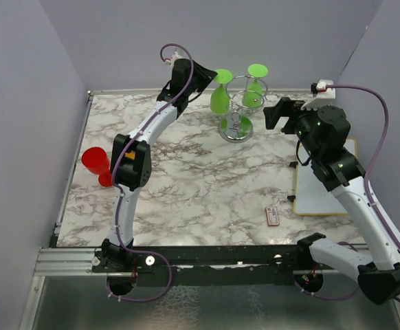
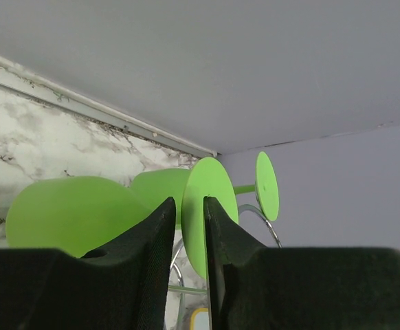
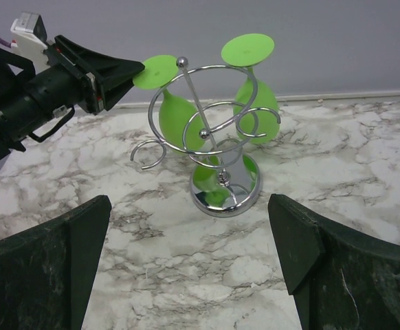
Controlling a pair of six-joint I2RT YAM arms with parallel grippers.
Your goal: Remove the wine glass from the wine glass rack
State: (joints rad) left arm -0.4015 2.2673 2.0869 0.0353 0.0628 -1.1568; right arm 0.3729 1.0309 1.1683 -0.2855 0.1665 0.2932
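The wine glass [image 1: 219,101], bright green, hangs upside down on the wine glass rack [image 1: 236,128], bowl below and round foot on top. It is on the 10 o'clock side of the rack. A second green glass [image 1: 256,91] hangs the same way on the 1 o'clock side. The rack is a chrome wire stand with a round base and it stands upright near the far edge of the marble desk [image 1: 200,189], at about 12 o'clock in the top view.

The left fingers [image 1: 208,77] reach the foot of the wine glass from the 9 o'clock side. In the left wrist view they are drawn nearly together, with only a narrow slit, and the rim of the green foot shows in that slit. Whether they really press on it I cannot tell.

The right fingers [image 1: 275,113] are at 3 o'clock of the rack, near it but not touching. They are spread wide and hold nothing.

At the 9 o'clock edge of the desk stands a red cup [image 1: 94,160]. A white board [image 1: 324,189] lies at 3 to 4 o'clock. Just beside it, at 5 o'clock, lies a small white and red object [image 1: 273,216]; what it is I cannot make out.
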